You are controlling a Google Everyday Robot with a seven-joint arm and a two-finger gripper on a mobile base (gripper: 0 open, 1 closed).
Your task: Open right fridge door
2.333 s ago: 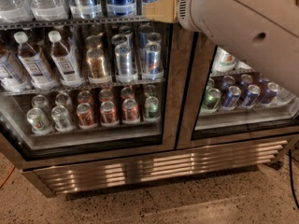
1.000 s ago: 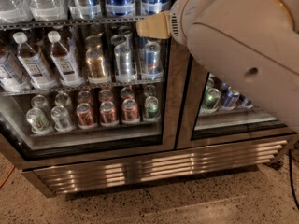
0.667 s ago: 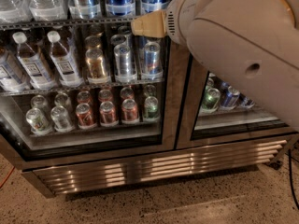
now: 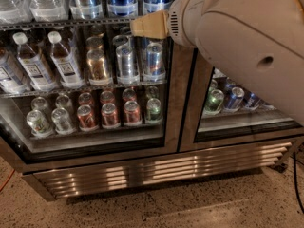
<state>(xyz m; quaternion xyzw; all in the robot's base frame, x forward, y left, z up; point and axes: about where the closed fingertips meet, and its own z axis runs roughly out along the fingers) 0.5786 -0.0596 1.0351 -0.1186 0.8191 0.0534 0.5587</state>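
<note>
The right fridge door (image 4: 203, 109) is a glass pane in a brushed brownish steel frame, and it stands closed. Tilted green and blue cans (image 4: 224, 99) show through its lower glass. My big white arm (image 4: 247, 42) covers most of the door's upper part. My gripper (image 4: 148, 26) shows only as a tan tip at the arm's end. It hangs in front of the upper right of the left door's glass, to the left of the post between the two doors.
The left glass door (image 4: 172, 94) is closed, with white-capped bottles (image 4: 42, 61) and red-orange cans (image 4: 110, 114) behind it. A steel vent grille (image 4: 156, 167) runs along the fridge base. Speckled floor (image 4: 190, 205) lies in front. An orange cable (image 4: 5, 179) lies at the far left.
My arm has swung left and closer and now hides more of the right door. The tan gripper tip has moved left and slightly down in front of the left door's glass.
</note>
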